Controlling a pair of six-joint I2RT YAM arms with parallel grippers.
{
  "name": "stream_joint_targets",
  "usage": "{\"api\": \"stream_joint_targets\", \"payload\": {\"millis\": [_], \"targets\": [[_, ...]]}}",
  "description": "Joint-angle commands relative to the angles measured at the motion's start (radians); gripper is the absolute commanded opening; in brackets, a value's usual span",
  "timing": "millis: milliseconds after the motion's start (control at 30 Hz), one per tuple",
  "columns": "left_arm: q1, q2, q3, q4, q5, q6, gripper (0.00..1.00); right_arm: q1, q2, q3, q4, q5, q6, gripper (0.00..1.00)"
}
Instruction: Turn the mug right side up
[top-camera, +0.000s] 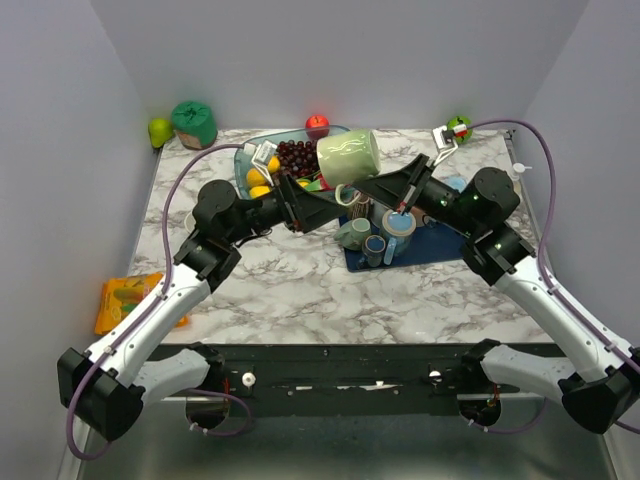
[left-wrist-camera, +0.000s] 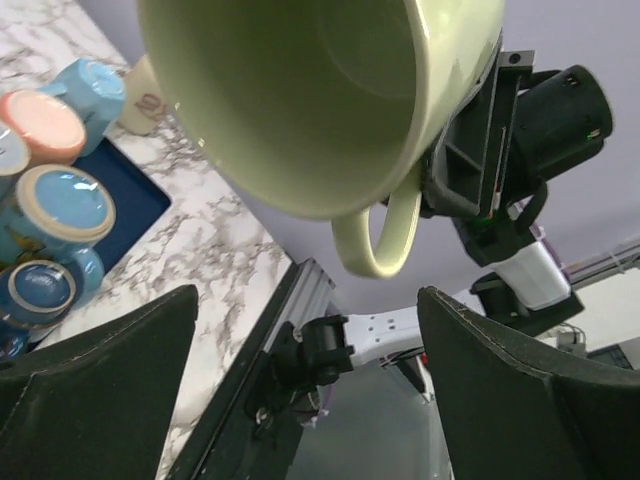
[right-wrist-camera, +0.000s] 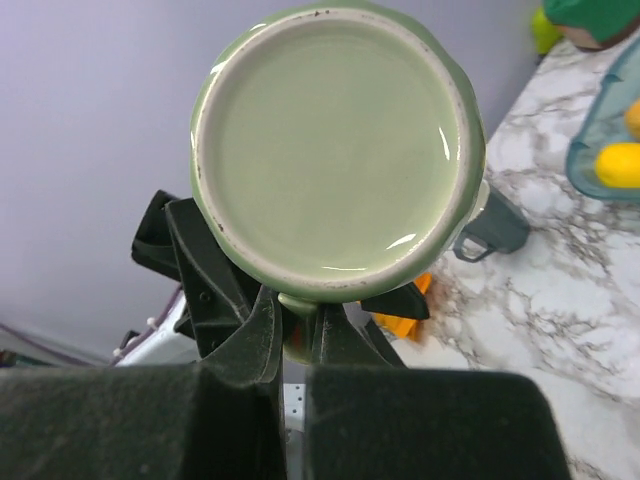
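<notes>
A pale green mug (top-camera: 348, 157) hangs on its side in the air above the table's back middle. Its mouth faces the left arm and its base faces the right arm. My right gripper (top-camera: 352, 193) is shut on the mug's handle from below; in the right wrist view the gripper (right-wrist-camera: 297, 345) pinches the handle under the mug's base (right-wrist-camera: 335, 145). My left gripper (top-camera: 318, 200) is open and empty just below the mug's mouth. The left wrist view shows the mug's hollow inside (left-wrist-camera: 300, 90), its handle (left-wrist-camera: 385, 235), and the gripper (left-wrist-camera: 310, 370) with wide-apart fingers (left-wrist-camera: 100, 380).
A blue mat (top-camera: 440, 245) with several small mugs and cups lies under the mug. A teal tray (top-camera: 243, 158) of fruit sits behind. A red apple (top-camera: 317, 124), green pear (top-camera: 160, 131), green bag (top-camera: 194, 123) and orange packet (top-camera: 125, 300) lie around.
</notes>
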Motion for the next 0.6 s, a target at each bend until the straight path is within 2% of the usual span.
{"api": "stream_joint_targets", "payload": {"millis": [0, 133, 167, 267, 300, 367, 400, 467, 500, 567], "targets": [[-0.035, 0.016, 0.072, 0.189, -0.006, -0.089, 0.99, 0.036, 0.005, 0.081, 0.207, -0.049, 0.024, 0.01], [-0.047, 0.042, 0.1, 0.236, -0.012, -0.126, 0.99, 0.058, 0.025, 0.086, 0.26, -0.058, 0.044, 0.01], [-0.05, 0.049, 0.104, 0.24, -0.012, -0.131, 0.96, 0.06, 0.031, 0.084, 0.265, -0.058, 0.048, 0.01], [-0.05, 0.051, 0.111, 0.268, -0.017, -0.154, 0.78, 0.066, 0.034, 0.081, 0.28, -0.063, 0.054, 0.01], [-0.05, 0.052, 0.112, 0.283, -0.02, -0.16, 0.68, 0.069, 0.034, 0.078, 0.284, -0.064, 0.052, 0.01], [-0.05, 0.052, 0.108, 0.297, -0.027, -0.181, 0.6, 0.07, 0.036, 0.073, 0.296, -0.07, 0.054, 0.01], [-0.049, 0.051, 0.106, 0.314, -0.036, -0.189, 0.53, 0.072, 0.039, 0.07, 0.297, -0.073, 0.052, 0.01], [-0.05, 0.052, 0.101, 0.325, -0.047, -0.204, 0.44, 0.073, 0.037, 0.06, 0.302, -0.079, 0.052, 0.01], [-0.049, 0.052, 0.1, 0.337, -0.05, -0.209, 0.35, 0.075, 0.039, 0.057, 0.305, -0.081, 0.051, 0.01], [-0.05, 0.052, 0.097, 0.352, -0.06, -0.221, 0.26, 0.076, 0.042, 0.047, 0.302, -0.087, 0.046, 0.01]]}}
